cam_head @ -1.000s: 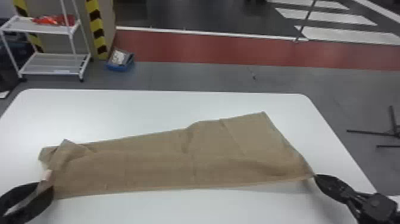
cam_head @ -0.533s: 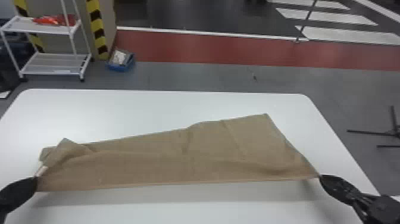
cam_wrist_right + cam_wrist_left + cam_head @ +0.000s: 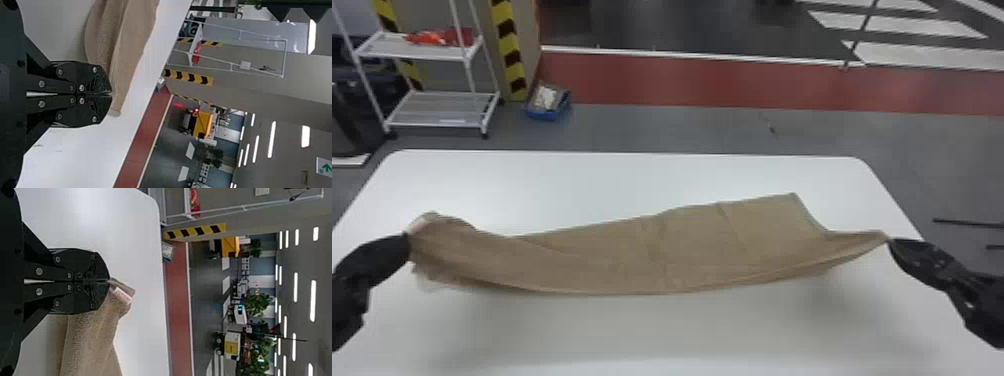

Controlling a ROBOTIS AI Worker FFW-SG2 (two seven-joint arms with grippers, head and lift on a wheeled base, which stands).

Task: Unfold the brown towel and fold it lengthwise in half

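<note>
While the white table (image 3: 652, 340) is spanned from left to right by the brown towel (image 3: 632, 260), its near edge is held up and left sagging in the middle. The towel's left end is pinched in the closed fingertips of the left gripper (image 3: 406, 244), its right corner in those of the right gripper (image 3: 893, 243). Beside the left fingertips, a small white label (image 3: 122, 295) is shown.

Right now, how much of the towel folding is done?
The brown cloth towel looks spread out wide. The left black gripper and right black gripper hold its near edge above the white table. Probably left: bringing that edge over the far part and laying it flat.
</note>
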